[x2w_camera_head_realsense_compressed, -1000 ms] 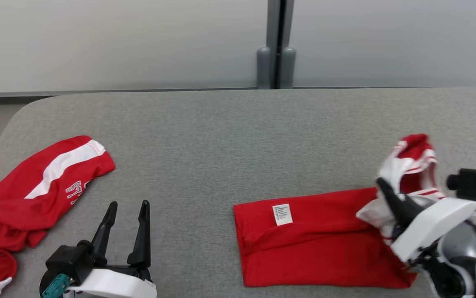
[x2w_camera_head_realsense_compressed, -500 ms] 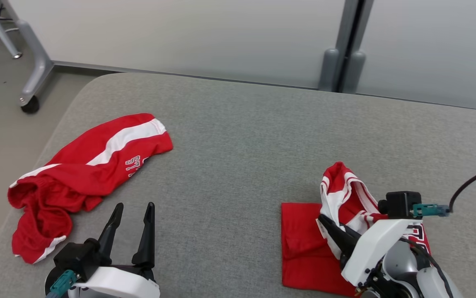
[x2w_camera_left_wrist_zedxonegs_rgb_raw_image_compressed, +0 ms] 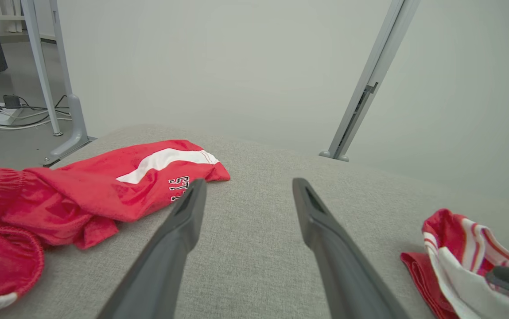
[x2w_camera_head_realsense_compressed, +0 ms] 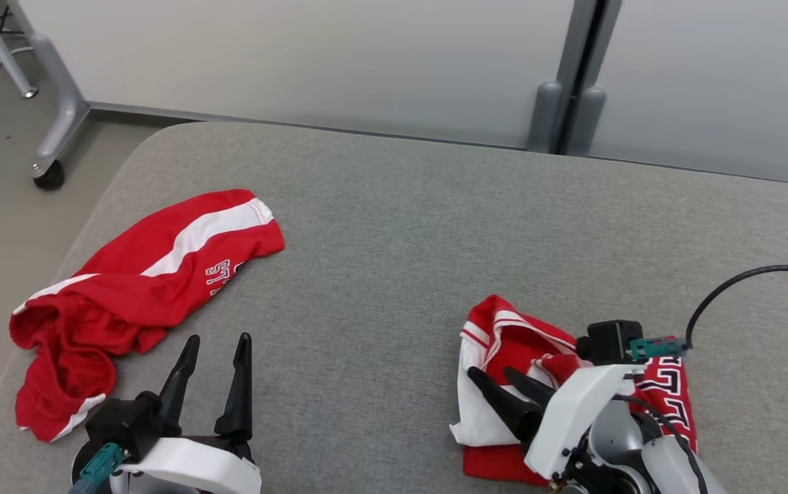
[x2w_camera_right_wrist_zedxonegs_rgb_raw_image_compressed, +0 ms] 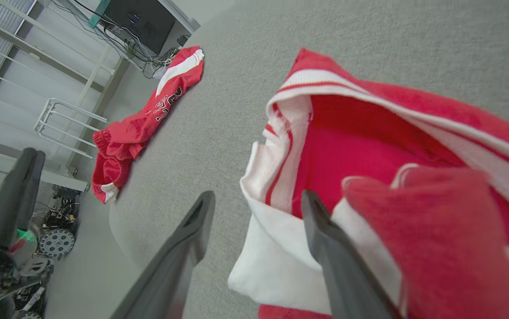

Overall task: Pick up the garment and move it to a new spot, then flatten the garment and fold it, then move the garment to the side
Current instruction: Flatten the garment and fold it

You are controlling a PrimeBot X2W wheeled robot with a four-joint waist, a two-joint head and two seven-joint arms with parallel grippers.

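The garment [x2w_camera_head_realsense_compressed: 503,336] is a red and white jersey, lying folded in a bunched heap on the grey padded surface [x2w_camera_head_realsense_compressed: 380,226] at the lower right. My right gripper [x2w_camera_head_realsense_compressed: 491,374] stands open at its white left edge, holding nothing. In the right wrist view the gripper [x2w_camera_right_wrist_zedxonegs_rgb_raw_image_compressed: 258,195] has one finger over white cloth of the garment [x2w_camera_right_wrist_zedxonegs_rgb_raw_image_compressed: 369,146] and the other over bare grey surface. My left gripper [x2w_camera_head_realsense_compressed: 218,339] is open and empty at the lower left, apart from any cloth. The left wrist view has the gripper [x2w_camera_left_wrist_zedxonegs_rgb_raw_image_compressed: 249,182] over bare surface, with the garment [x2w_camera_left_wrist_zedxonegs_rgb_raw_image_compressed: 453,248] far right.
Crumpled red shorts [x2w_camera_head_realsense_compressed: 140,288] with a white stripe lie at the surface's left end, near its rounded edge. A grey post [x2w_camera_head_realsense_compressed: 565,89] stands behind the surface. A frame leg with a caster [x2w_camera_head_realsense_compressed: 49,175] is on the floor at the far left. A black cable [x2w_camera_head_realsense_compressed: 743,281] arcs over the right side.
My right gripper has opened and let go of the garment's lifted end, which now lies laid over the rest. The gripper came down and leftward. The head camera turned left earlier.
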